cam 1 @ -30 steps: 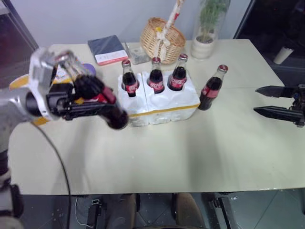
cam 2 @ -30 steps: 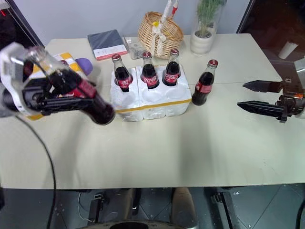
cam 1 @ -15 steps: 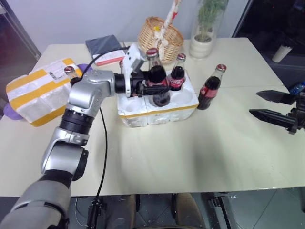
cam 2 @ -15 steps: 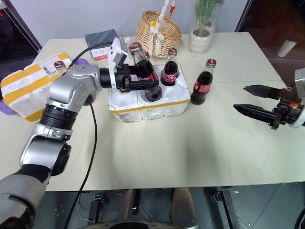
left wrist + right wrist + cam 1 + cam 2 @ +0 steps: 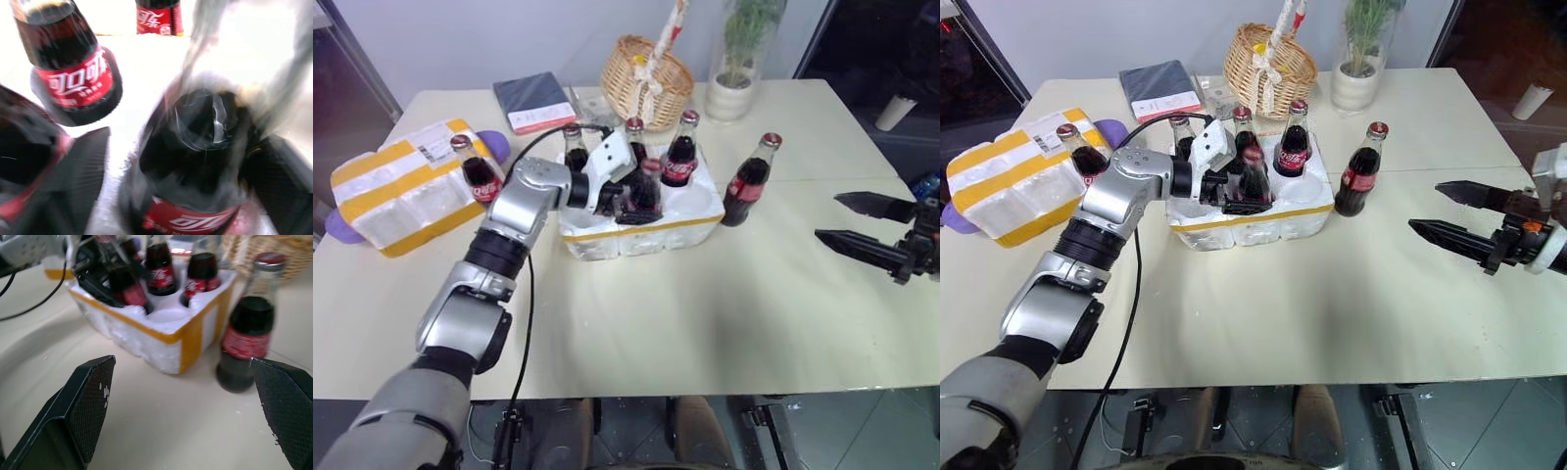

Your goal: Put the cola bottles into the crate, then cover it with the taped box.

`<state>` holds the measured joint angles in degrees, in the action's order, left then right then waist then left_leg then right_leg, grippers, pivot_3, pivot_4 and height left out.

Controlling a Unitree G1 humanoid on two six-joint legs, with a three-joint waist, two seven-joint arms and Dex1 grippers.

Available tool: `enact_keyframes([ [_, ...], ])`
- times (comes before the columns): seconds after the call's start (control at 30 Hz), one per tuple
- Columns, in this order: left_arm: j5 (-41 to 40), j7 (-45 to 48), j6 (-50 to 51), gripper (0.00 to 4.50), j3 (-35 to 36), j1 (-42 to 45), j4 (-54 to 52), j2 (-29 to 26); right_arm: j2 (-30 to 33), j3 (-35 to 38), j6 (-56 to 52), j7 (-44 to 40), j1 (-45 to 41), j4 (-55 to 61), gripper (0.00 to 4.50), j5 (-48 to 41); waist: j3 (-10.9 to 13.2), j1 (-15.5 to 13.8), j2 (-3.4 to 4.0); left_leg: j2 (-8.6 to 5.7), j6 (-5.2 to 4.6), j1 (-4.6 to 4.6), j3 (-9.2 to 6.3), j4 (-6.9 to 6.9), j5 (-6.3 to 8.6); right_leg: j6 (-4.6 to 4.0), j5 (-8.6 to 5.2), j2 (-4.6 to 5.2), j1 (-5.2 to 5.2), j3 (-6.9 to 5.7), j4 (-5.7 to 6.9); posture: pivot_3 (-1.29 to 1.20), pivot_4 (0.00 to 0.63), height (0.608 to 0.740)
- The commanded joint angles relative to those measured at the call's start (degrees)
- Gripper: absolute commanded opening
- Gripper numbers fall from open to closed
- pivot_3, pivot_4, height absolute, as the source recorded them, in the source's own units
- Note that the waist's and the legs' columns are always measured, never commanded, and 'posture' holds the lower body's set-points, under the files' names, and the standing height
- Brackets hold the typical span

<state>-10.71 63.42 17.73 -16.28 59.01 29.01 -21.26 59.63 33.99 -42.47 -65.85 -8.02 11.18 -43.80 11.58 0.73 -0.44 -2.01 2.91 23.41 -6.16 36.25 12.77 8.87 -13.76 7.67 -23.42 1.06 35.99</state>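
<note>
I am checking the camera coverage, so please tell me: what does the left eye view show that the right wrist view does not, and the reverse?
Left eye view, not the wrist view: the potted plant and the dark notebook at the table's far side.

Right wrist view, not the eye view: the mesh pattern on the right gripper's inner pads, its jaws wide open.

Both: the crate, the bottles in it, the left gripper at one of them, the lone bottle standing beside the crate, and the wicker basket.
</note>
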Motion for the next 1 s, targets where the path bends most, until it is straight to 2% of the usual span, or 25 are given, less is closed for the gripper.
enact_keyframes([
  [0.03,-0.05,0.41,0.37,4.49,2.23,-1.42,-4.06,-1.96,2.61,-0.77,0.59,-1.31,-2.71,1.52,4.50,-1.12,0.00,0.07,0.00,0.00,0.00,0.00,0.00,0.00,0.00,0.00,0.00,0.00,0.01,0.00,0.00,0.00,0.150,0.736],
  [0.13,-3.41,0.60,4.77,4.49,6.80,-4.66,-13.08,-6.38,3.60,-2.58,0.45,-2.02,-5.16,1.04,4.50,-1.63,0.00,0.51,0.00,0.01,0.00,-0.02,0.00,-0.04,0.00,0.00,0.00,-0.01,-0.02,0.01,0.02,0.00,0.150,0.736],
  [0.27,-14.04,-0.02,16.90,4.49,18.23,-13.19,-32.56,-15.07,4.07,-4.34,0.36,-3.15,-7.42,0.99,4.50,-2.12,0.01,1.26,0.00,0.04,0.00,0.01,-0.08,-0.10,0.00,-0.01,-0.02,-0.03,-0.11,-0.01,0.06,0.00,0.150,0.736],
  [0.37,-21.80,-3.55,27.01,4.49,30.33,-23.76,-46.79,-21.66,3.80,-5.77,1.01,-4.31,-8.07,0.82,4.50,-2.01,0.00,1.52,0.01,0.04,0.00,0.01,-0.08,-0.08,0.00,0.00,-0.02,-0.01,-0.06,-0.01,0.03,0.00,0.150,0.736],
  [0.5,-22.32,-11.86,33.91,4.49,41.30,-39.20,-58.56,-24.70,3.44,-7.47,2.09,-5.64,-9.29,-0.28,4.50,-1.70,-0.01,1.44,0.03,0.04,-0.01,-0.08,-0.07,-0.09,0.01,-0.01,-0.03,-0.01,0.01,0.00,0.03,0.00,0.150,0.736],
  [0.67,-15.82,-27.23,34.35,4.49,44.78,-45.77,-57.86,-21.10,4.04,-9.96,-0.22,-6.89,-12.63,-3.35,4.50,-3.07,-0.01,-0.28,-0.01,0.03,0.00,-0.08,-0.09,0.01,0.01,-0.03,-0.02,-0.01,0.10,-0.03,0.01,0.00,0.150,0.736],
  [0.87,-8.45,-36.84,26.30,4.49,39.00,-40.36,-46.99,-17.66,3.93,-12.44,3.25,-9.10,-14.80,-5.08,4.50,-0.55,-0.02,-0.83,-0.02,0.01,0.01,-0.07,-0.09,0.00,0.00,-0.03,-0.01,-0.01,0.11,-0.04,-0.04,0.00,0.150,0.736],
  [1.0,-6.43,-37.59,21.79,4.49,35.46,-36.85,-40.68,-16.58,3.80,-12.50,3.11,-9.55,-15.08,-5.18,4.50,-0.90,-0.02,-0.86,-0.02,0.01,0.01,-0.06,-0.07,-0.01,0.00,-0.03,-0.01,-0.01,0.09,-0.03,-0.04,0.00,0.150,0.736],
])
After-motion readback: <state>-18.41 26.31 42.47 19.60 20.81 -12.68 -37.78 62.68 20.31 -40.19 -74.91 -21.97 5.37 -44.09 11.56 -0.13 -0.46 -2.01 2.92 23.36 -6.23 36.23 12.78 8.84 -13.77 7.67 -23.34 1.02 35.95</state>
